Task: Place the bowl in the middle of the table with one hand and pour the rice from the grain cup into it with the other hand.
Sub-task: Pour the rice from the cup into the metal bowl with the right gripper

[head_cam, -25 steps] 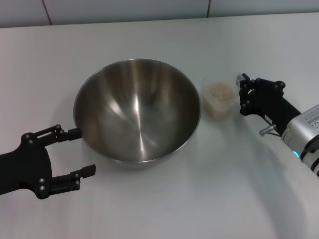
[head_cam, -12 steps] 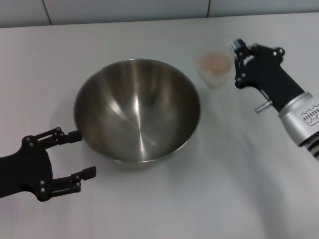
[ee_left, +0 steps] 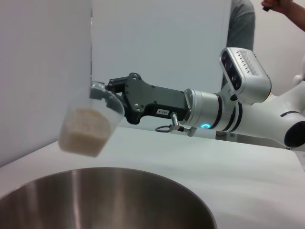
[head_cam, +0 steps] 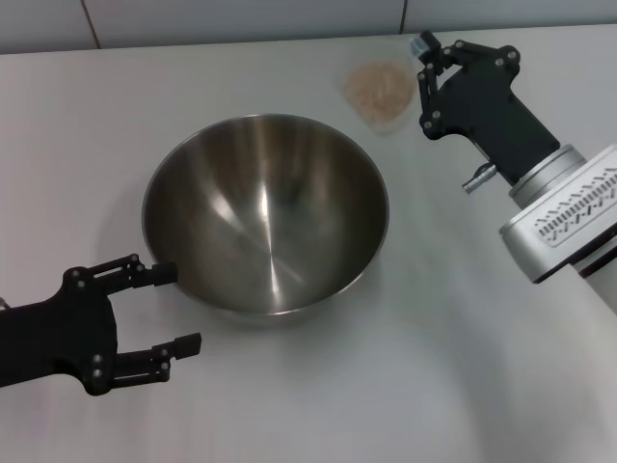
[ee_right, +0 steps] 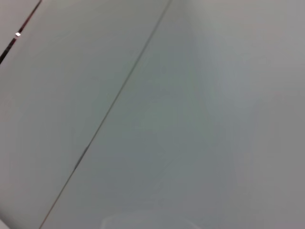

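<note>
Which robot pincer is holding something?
The right pincer holds the small clear plastic cup of rice; the left pincer is open, empty beside the steel bowl.

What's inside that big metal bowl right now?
Nothing: the bowl shows only bare steel. The rice sits in the grain cup, held in the air by the right gripper. The table under the bowl is hidden.

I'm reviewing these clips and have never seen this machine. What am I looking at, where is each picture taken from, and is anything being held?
It is a two-armed robot. The wide picture looks down from its head; the other two come from cameras on its wrists.

On the white table sits a big, empty steel bowl.

The right tool holds a clear grain cup of rice in the air, tilted, beyond the bowl; the left wrist picture shows this.

The left tool waits open beside the bowl's near rim.

The right wrist picture shows only a plain pale surface.
</note>
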Controlling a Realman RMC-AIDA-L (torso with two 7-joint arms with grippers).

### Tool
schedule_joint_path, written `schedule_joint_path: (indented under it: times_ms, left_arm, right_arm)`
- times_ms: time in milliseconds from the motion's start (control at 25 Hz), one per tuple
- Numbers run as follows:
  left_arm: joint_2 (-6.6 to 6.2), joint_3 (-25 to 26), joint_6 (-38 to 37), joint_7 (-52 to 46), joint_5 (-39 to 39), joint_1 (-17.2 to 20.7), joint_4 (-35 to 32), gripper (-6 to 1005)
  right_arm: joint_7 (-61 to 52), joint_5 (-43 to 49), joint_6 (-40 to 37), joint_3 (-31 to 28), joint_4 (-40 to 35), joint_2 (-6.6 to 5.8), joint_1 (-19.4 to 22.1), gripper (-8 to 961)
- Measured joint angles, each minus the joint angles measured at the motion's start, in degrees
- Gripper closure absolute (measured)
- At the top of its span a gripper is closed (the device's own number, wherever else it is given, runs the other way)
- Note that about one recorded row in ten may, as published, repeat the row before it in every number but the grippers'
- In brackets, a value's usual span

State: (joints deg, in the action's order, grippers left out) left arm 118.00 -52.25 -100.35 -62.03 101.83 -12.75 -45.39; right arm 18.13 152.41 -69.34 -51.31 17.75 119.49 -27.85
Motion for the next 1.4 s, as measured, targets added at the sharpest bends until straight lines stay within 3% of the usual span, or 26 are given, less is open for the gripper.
schedule_joint_path:
  times_ms: [360, 1120, 1400]
  left_arm:
    - [-0.06, 0.0, -0.1, -0.2, 0.2, -1.5, 0.0, 201]
    - [0.20, 3.0, 0.1, 0.3, -0.3, -1.2, -2.2, 201]
    - [0.11, 3.1, 1.1, -0.1, -0.4, -1.6, -2.0, 201]
  right_arm:
    - [10.4, 0.1, -0.3, 1.3, 0.3, 0.07, -0.1, 910]
    - [55.2, 1.1, -0.3, 7.4, 3.0, 0.09, -0.4, 895]
    - [63.5, 2.9, -0.4, 7.5, 3.9, 0.13, -0.5, 889]
